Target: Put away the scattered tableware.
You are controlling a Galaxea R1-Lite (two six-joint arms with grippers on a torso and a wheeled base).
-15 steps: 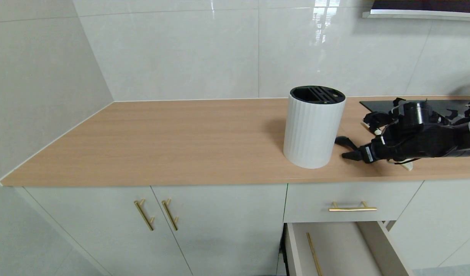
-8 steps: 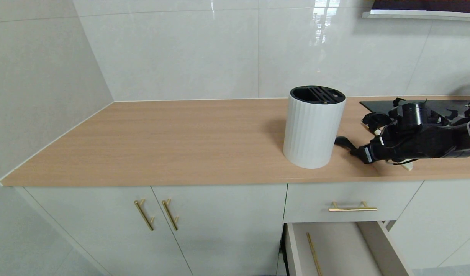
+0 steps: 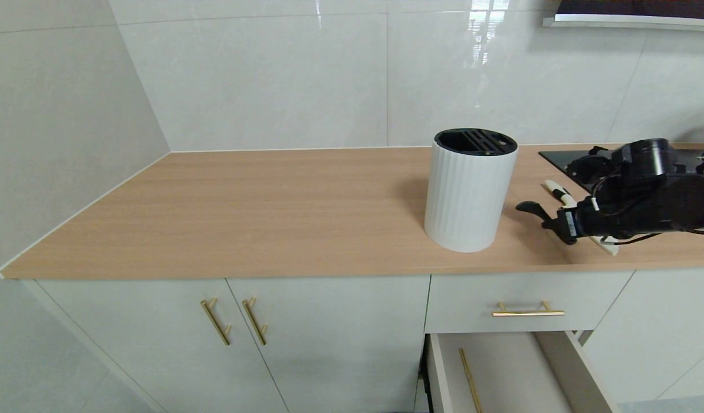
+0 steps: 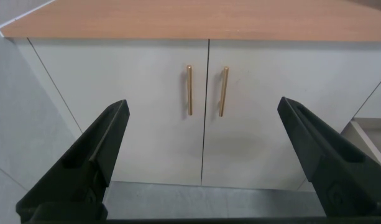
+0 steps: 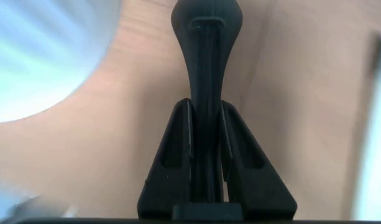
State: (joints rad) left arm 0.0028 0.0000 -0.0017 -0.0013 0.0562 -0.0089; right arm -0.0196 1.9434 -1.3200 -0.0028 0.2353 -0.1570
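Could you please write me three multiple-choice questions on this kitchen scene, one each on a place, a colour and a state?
1. Where does the white ribbed holder stand?
A) on the floor
B) on the wooden countertop
C) on a chair

2. What colour is the holder's slotted top?
A) gold
B) red
C) black

3. How is the right gripper?
A) shut on a black utensil
B) open and empty
C) shut on the holder

Answers:
1 B, the holder's base rests on the wood surface.
2 C, the insert at its rim is black.
3 A, the right wrist view shows both fingers pressed against the black utensil.
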